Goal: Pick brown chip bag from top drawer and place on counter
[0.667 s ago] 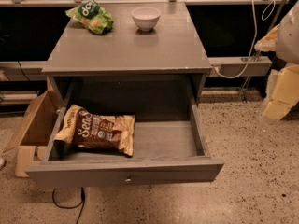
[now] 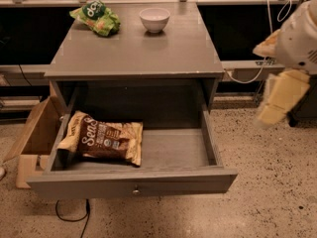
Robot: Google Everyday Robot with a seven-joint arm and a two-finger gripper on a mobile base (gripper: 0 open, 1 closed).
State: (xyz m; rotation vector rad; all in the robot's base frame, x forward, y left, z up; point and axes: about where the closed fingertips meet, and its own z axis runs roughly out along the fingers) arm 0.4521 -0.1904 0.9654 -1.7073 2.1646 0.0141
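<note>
One drawer (image 2: 163, 181) stands pulled out from under the table (image 2: 148, 53), its flat grey front facing the camera with a small round knob (image 2: 134, 189) at the middle. Inside, the chip bag (image 2: 103, 140) lies flat on the drawer bottom, in the left half. Its left end is against the left wall and its right end stops short of the middle. It has a dark brown middle with white script and pale yellow-tan ends. The right half of the drawer bottom shows bare grey wood.

The tool (image 2: 278, 97) hangs at the right edge of the view, out beyond the table's right side and over the speckled floor (image 2: 267, 202). It is pale yellow and blurred, and it is open. I see nothing in its hold, and it is well apart from the bag and the drawer. The white arm (image 2: 302, 38) above it comes in at the upper right.

On the table, near the back edge, a green bag (image 2: 96, 16) lies at the left and a white bowl (image 2: 154, 20) stands near the middle, apart from each other. A tan box (image 2: 34, 133) sits on the floor against the drawer's left side. A dark cable (image 2: 74, 216) loops on the floor below the drawer front. A pale cord (image 2: 247, 77) runs behind the table's right side.
</note>
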